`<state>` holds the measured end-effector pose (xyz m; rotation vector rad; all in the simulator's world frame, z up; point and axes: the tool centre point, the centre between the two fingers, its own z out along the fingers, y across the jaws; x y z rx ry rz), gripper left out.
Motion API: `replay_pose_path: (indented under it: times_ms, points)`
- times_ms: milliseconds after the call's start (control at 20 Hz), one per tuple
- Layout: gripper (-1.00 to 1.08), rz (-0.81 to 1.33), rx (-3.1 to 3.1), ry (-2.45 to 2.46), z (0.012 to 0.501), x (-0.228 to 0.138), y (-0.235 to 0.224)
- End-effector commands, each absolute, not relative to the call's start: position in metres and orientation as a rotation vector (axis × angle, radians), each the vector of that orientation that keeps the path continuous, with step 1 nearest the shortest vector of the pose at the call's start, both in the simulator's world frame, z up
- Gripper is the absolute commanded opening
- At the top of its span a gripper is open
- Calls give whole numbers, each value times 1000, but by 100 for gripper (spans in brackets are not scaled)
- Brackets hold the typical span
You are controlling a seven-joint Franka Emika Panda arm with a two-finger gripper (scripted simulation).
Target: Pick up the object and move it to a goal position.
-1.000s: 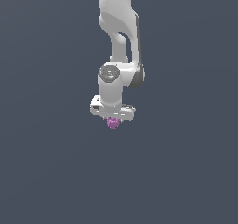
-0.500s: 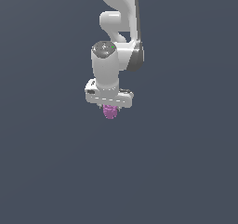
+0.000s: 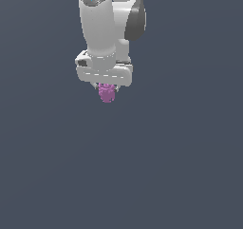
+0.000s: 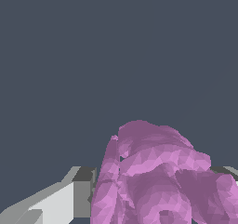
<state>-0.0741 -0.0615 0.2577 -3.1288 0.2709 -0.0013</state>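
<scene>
Right now your gripper (image 3: 107, 91) is clamped on the object (image 3: 107, 94), which hangs from under the white hand in the exterior view. You see the arm (image 3: 98, 23) coming down from the upper edge of that view, its wrist pointing straight down, with the wide white gripper body crossing just above the lump. The object is a small magenta-purple piece with a bumpy surface, narrower than the gripper body, and only its lower part sticks out below the fingers. Nothing touches it from beneath; all around it you have plain dark grey background, with no surface edge you could use to judge its height.

In the wrist view the object (image 4: 158, 176) fills much of the lower half, close to the camera, its ridged, lumpy folds clearly faceted. One finger (image 4: 76, 195) shows as a pale grey block with a darker tip pressed right against the object's side. A thin sliver of the other finger peeks out at the opposite side, mostly hidden behind the purple mass. You cannot tell from either view exactly how deep the object sits between the pads, only that it is pinched between them and held up.
</scene>
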Motion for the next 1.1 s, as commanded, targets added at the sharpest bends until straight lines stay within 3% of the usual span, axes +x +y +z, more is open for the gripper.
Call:
replay_pose_path:
  times_ms: [0,650,1050]
  points:
    - [-100,-1,-3129,271,286,-83,-66]
    - [-100,0,-3129,271,422,-118,-90]
    - [-100,0,-3130,271,476,-130,-99]
